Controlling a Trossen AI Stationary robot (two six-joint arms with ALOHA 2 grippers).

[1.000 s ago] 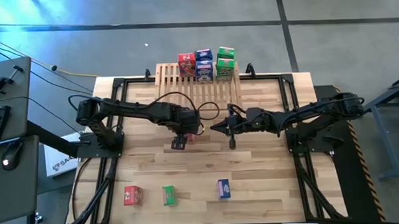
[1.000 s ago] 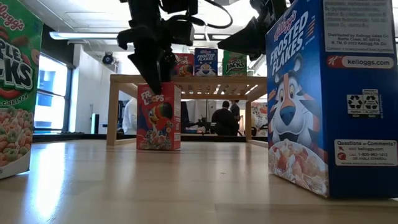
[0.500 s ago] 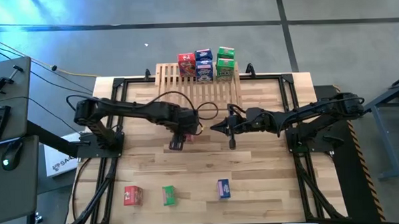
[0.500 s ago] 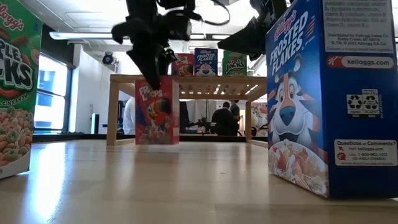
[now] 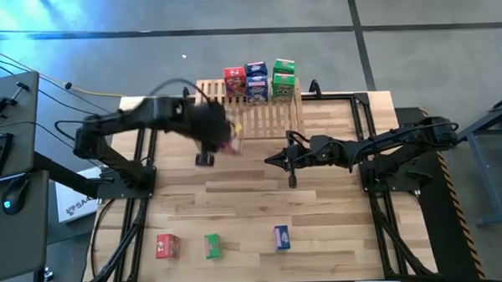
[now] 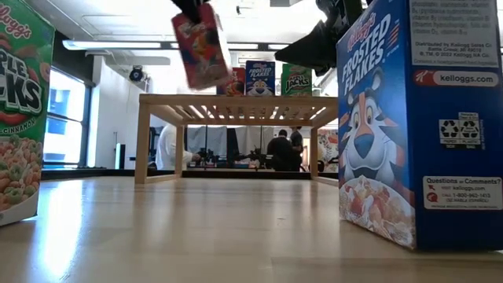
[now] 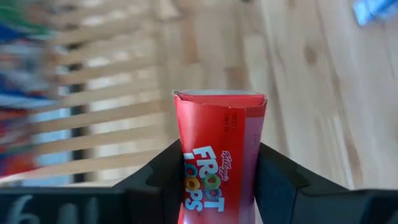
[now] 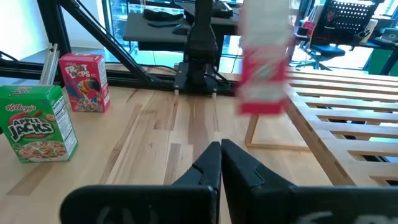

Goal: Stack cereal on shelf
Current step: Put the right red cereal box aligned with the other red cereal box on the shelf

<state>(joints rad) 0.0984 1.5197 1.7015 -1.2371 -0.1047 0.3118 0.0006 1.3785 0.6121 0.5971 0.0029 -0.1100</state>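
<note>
Along the table's near edge we see three cereal boxes standing apart: a red one (image 5: 167, 245) at the left, a green one (image 5: 212, 246) in the middle and a blue one (image 5: 281, 237) to the right. At mid-table the right gripper (image 5: 270, 160) waits with its fingers pressed together, holding nothing. Left of it and farther back, the left gripper (image 5: 222, 140) clamps a red Froot Loops box (image 7: 219, 155) between its fingers (image 7: 166, 169), lifted clear of the table and tilted, just in front of the shelf (image 5: 250, 116) and near its left end. On the shelf's far edge stand red (image 5: 234, 80), blue (image 5: 256, 80) and green (image 5: 283, 79) boxes in a row.

A second ago that red box stood on the table at mid-table with the gripper open around it; now it is gripped, raised and carried toward the shelf.

The left arm and its box are blurred from above, so we cannot read the box's exact tilt there.
</note>
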